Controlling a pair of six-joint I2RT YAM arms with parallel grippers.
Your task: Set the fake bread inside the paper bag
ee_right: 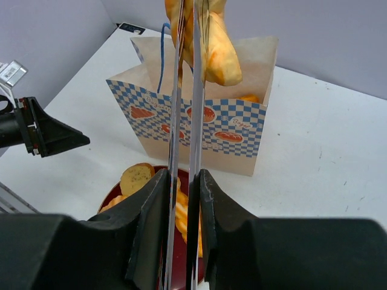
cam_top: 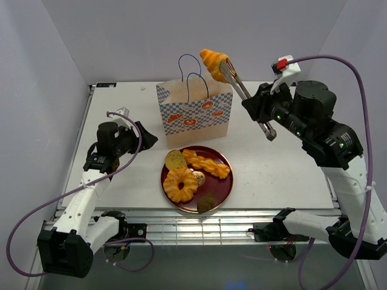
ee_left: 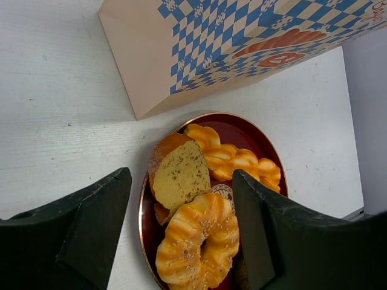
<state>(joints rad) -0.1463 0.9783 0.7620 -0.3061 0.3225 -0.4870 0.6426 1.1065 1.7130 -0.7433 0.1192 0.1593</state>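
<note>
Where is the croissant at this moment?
The croissant hangs just above the open top of the paper bag, toward its right side in the top view, pinched in metal tongs that the right gripper holds.

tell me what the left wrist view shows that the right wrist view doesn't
Only the left wrist view shows the ring-shaped pastry clearly. It lies on the red plate, framed by the open left gripper.

Only the right wrist view shows the right gripper shut on tongs. The tongs pinch a croissant above the open top of the paper bag, next to a blue handle.

Both views show the paper bag, the red plate, the bread slice and part of the braided twist.
</note>
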